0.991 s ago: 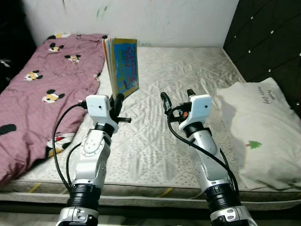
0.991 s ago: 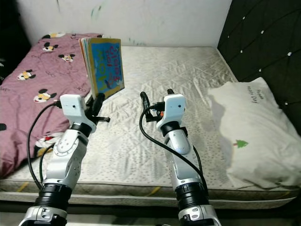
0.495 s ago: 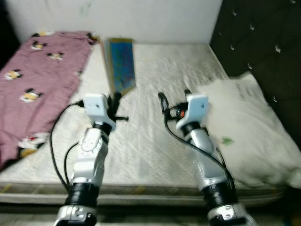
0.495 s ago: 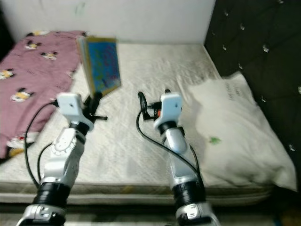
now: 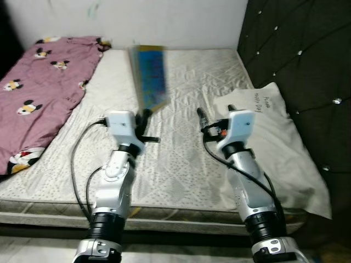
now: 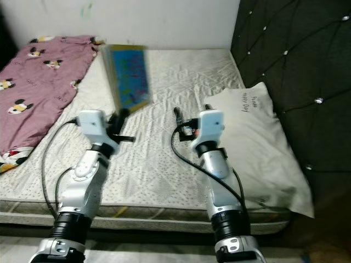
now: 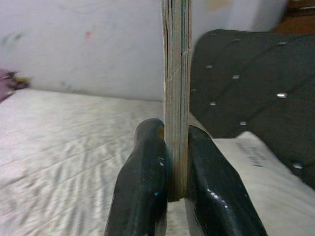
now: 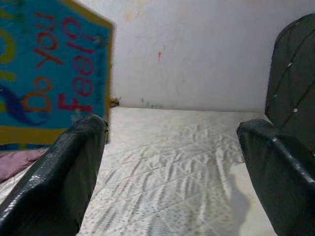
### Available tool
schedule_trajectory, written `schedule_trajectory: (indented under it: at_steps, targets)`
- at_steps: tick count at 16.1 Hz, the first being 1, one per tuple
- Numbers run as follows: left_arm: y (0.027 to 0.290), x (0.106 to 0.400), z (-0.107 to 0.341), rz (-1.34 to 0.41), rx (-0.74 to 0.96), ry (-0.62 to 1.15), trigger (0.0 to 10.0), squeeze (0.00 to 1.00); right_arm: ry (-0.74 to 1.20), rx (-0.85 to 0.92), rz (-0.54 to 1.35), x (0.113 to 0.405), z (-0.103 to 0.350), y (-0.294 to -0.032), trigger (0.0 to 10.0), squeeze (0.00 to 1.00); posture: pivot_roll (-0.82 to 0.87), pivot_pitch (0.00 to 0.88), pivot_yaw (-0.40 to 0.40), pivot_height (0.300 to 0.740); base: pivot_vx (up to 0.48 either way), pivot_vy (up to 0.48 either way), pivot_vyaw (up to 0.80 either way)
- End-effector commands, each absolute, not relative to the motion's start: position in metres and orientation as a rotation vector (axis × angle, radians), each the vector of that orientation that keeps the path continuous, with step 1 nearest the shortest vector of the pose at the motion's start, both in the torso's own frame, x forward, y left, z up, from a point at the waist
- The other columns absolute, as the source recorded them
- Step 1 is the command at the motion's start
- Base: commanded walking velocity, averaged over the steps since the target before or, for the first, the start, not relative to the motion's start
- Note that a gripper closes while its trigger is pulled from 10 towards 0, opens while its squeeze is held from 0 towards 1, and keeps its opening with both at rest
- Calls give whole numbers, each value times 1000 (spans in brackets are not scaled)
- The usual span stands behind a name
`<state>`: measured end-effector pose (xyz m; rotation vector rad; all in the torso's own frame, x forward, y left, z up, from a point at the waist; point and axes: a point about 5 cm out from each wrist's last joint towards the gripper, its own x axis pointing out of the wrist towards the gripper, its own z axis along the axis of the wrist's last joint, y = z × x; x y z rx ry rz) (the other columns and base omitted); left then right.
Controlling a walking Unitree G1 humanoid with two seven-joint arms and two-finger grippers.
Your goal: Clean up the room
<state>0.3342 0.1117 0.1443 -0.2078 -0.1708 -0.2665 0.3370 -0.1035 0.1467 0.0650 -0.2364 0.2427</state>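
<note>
Closest to me, both silver arms reach out over the foot of the bare mattress (image 5: 181,164). The left gripper (image 7: 170,169) has its two black fingers (image 7: 142,187) pressed tight against either side of a thick picture book (image 5: 151,79), pinching it at its lower edge so the book stands upright above the jaws, spine and page edges running straight up between them. Its blue cover with a yellow border carries red lettering, seen from the right wrist as "Do you feel". The right gripper (image 8: 170,172) hangs level with the left one and just beside it, its jaws spread wide apart with nothing between them but quilted mattress beyond.

Off to the right gripper's outer side lies a white pillow (image 5: 274,137) with a small green tree print, resting against the dark tufted headboard (image 5: 296,49). Beyond the left gripper's outer side, a purple cartoon-mouse blanket (image 5: 41,87) spreads across the far corner. Behind everything, the white wall (image 5: 137,22) is scuffed with small marks
</note>
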Motion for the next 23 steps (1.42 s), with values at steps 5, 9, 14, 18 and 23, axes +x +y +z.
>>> schedule_trajectory:
  at_steps: [5, 9, 14, 18, 23]
  targets:
    - [115, 334, 160, -300, -191, -261, 10000, 0, -245, 69, 261, 338, 149, -98, 10000, 0, -90, 22, 20, 740, 0, 0, -589]
    - [112, 333, 160, -317, -205, -259, 10000, 0, -240, 68, 259, 337, 148, -98, 10000, 0, -96, 31, 22, 740, 0, 0, 0]
    - [111, 333, 161, -325, -212, -264, 10000, 0, -238, 68, 261, 338, 148, -97, 10000, 0, -97, 34, 21, 740, 215, 0, 0]
    - [111, 333, 161, -331, -211, -262, 10000, 0, -237, 64, 259, 338, 147, -97, 10000, 0, -96, 34, 23, 740, 278, 0, 0]
    - [111, 333, 161, -336, -218, -263, 10000, 0, -233, 65, 253, 338, 146, -98, 10000, 0, -96, 36, 23, 740, 302, 0, 0]
